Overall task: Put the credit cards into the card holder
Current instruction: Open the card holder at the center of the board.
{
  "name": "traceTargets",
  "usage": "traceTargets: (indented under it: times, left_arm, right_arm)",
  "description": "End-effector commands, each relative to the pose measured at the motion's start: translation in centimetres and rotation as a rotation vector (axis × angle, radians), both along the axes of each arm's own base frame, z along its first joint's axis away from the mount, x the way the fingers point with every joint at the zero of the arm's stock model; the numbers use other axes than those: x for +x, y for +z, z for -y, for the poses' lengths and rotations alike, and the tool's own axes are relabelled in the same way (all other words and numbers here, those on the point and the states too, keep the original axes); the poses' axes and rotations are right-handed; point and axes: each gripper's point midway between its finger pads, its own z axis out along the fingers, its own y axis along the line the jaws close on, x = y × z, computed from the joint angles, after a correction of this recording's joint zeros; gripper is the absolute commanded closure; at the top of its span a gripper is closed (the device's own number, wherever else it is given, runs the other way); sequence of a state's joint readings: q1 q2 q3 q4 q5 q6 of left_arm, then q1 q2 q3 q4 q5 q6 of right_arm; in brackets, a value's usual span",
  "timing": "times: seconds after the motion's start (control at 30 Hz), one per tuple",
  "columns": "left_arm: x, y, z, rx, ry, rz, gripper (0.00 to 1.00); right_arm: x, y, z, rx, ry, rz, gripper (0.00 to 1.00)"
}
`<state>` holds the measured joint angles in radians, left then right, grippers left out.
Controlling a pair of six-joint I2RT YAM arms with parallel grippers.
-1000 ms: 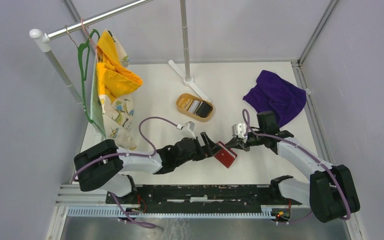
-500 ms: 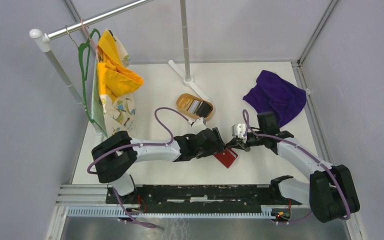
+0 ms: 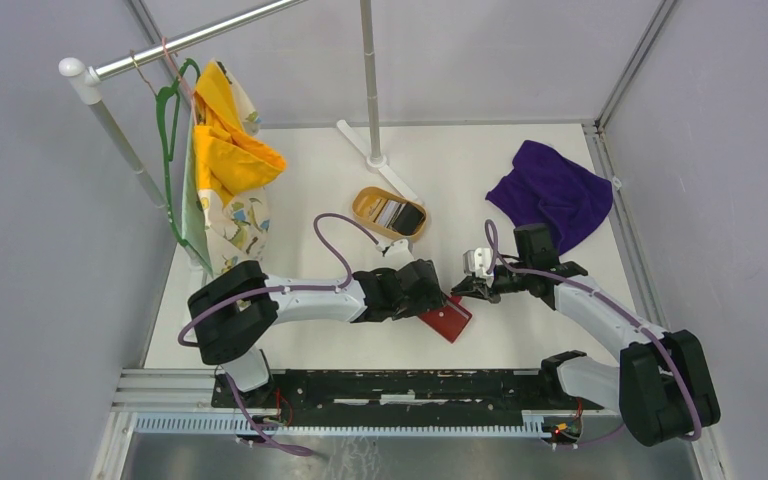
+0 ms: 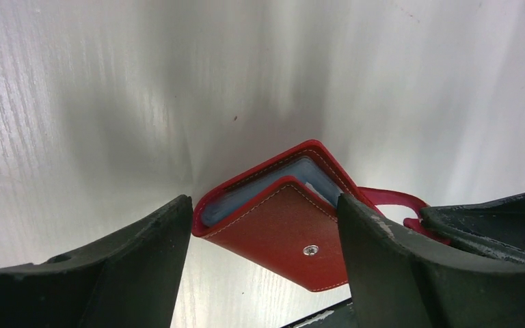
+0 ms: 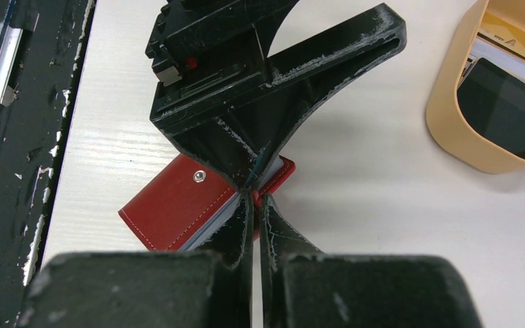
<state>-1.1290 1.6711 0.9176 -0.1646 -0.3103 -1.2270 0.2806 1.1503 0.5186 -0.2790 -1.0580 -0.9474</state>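
- Nearest, just past the black rail [image 3: 400, 385] at the bench [image 3: 520, 345] edge, the red card holder [image 4: 280, 236] is held tilted above the bench. It is skewed to the edges, stud [image 4: 310, 250] side up, with its covers parted a little so grey-blue pockets show.
- The left hand [image 4: 265, 212] hangs over it released, fingers spread wide with the holder filling the gap between them. Whether either finger touches it I cannot tell.
- The right hand [image 5: 254, 198] comes in from the opposite side, clenched. Its tips meet at the holder's edge where the snap tab [image 4: 396, 199] loops out, and it seems to pinch the holder there.
- The two hands stand almost tip to tip over the holder, so room is tight. Either one would best back out along its own arm.
- Farther out and a little left sits the tan tray [image 3: 365, 205] with the credit cards [image 3: 400, 215] stacked inside, a black one on top.
- The left hand is the nearer to the tray and it is free, so I judge it the one to fetch a card while the right steadies the holder. Bare bench lies between the hands and the tray.
- The tray's wall rings the cards, so they likely need reaching from above.
- Beyond, a rack pole foot [image 3: 375, 160] stands just behind the tray. A purple cloth [image 3: 550, 195] lies well apart to the right, and hung clothes [image 3: 225, 150] are at the far left.
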Motion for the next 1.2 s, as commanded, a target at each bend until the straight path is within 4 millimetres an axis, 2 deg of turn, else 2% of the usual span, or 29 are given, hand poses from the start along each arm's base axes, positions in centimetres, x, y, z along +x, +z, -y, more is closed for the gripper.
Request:
traceTargets:
  times: [0.0, 0.17, 0.33, 0.47, 0.57, 0.7, 0.83, 1.0, 1.17]
  left_arm:
    - [0.3, 0.9, 0.1, 0.004, 0.011, 0.016, 0.21]
    - [0.4, 1.1, -0.7, 0.035, -0.012, 0.053, 0.3]
    - [1.2, 2.5, -1.8, 0.066, -0.063, 0.166, 0.33]
    - [1.2, 3.3, -2.1, 0.051, -0.176, 0.276, 0.35]
    - [1.3, 4.6, -1.5, -0.016, -0.248, 0.36, 0.37]
    - [1.3, 5.2, -1.4, -0.022, -0.324, 0.413, 0.43]
    - [1.6, 4.6, -1.4, -0.001, -0.359, 0.41, 0.46]
    - [2.4, 2.3, -2.1, -0.002, -0.366, 0.345, 0.47]
    - [2.2, 1.5, -1.5, -0.06, -0.397, 0.308, 0.48]
  right_arm:
    - [0.4, 1.7, -0.4, 0.032, 0.024, 0.074, 1.0]
    - [1.1, 2.1, 0.1, 0.0, 0.002, 0.135, 1.0]
    - [2.0, 2.2, 1.0, -0.04, -0.044, 0.176, 1.0]
    - [2.9, 2.0, 1.9, -0.073, -0.103, 0.187, 1.0]
    - [3.6, 1.8, 2.6, -0.094, -0.156, 0.198, 1.0]
    - [4.5, 1.8, 3.3, -0.106, -0.231, 0.207, 1.0]
    - [4.9, 1.8, 3.8, -0.113, -0.266, 0.2, 1.0]
    - [5.1, 1.9, 4.0, -0.104, -0.284, 0.183, 1.0]
    - [4.9, 1.9, 3.9, -0.093, -0.276, 0.173, 1.0]
